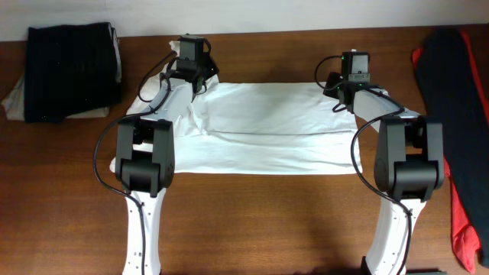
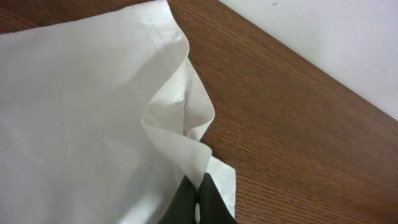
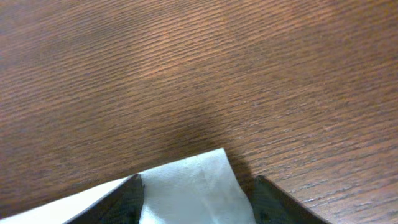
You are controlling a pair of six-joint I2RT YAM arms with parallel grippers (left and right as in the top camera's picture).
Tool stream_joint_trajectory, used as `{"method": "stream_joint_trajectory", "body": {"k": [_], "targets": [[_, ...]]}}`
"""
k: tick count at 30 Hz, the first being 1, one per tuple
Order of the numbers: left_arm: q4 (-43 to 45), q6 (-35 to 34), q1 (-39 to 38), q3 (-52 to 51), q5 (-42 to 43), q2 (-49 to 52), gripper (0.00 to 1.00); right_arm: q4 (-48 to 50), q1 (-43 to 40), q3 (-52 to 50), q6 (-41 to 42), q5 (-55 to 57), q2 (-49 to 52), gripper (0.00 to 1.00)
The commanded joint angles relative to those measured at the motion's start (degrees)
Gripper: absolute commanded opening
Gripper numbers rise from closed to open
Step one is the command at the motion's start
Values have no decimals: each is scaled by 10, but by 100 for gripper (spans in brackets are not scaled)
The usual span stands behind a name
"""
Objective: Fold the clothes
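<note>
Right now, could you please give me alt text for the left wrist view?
The left gripper, fingers closed, pinches a raised fold at the edge of the white garment, which lies spread on the brown wooden table.

No readable text, brand, number or sign in any view. Wrinkled plain white thin-cloth garment [image 1: 267, 130]: bare cloth, no print legible from overhead or either wrist. Black folded fabric stack [image 1: 72, 72] and red-and-black cloth [image 1: 458, 114]: nothing legible. Tiny pale mark on black camera housing [image 1: 355, 61] on right arm: too small to read.
</note>
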Motion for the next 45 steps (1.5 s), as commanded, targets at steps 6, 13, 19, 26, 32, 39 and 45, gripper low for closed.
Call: {"method": "stream_joint_trajectory", "body": {"k": [6, 13, 19, 26, 32, 39, 45], "targets": [[8, -2, -3, 3, 4, 6, 1, 0, 3, 10, 5, 29, 9, 34], [10, 13, -3, 3, 7, 1, 0, -3, 3, 10, 20, 42, 7, 12], [-22, 78, -3, 5, 19, -49, 0, -28, 3, 10, 31, 42, -21, 4], [-113, 127, 7, 5, 17, -124, 1, -81, 3, 10, 36, 42, -65, 4], [-239, 154, 33, 5, -5, -169, 11, -146, 3, 10, 38, 42, -117, 4], [-395, 154, 83, 5, -54, -169, 1, -244, -6, 10, 53, 42, -175, 4], [-378, 187, 93, 5, 69, -169, 61, -272, -9, 10, 52, 38, -183, 4]]}}
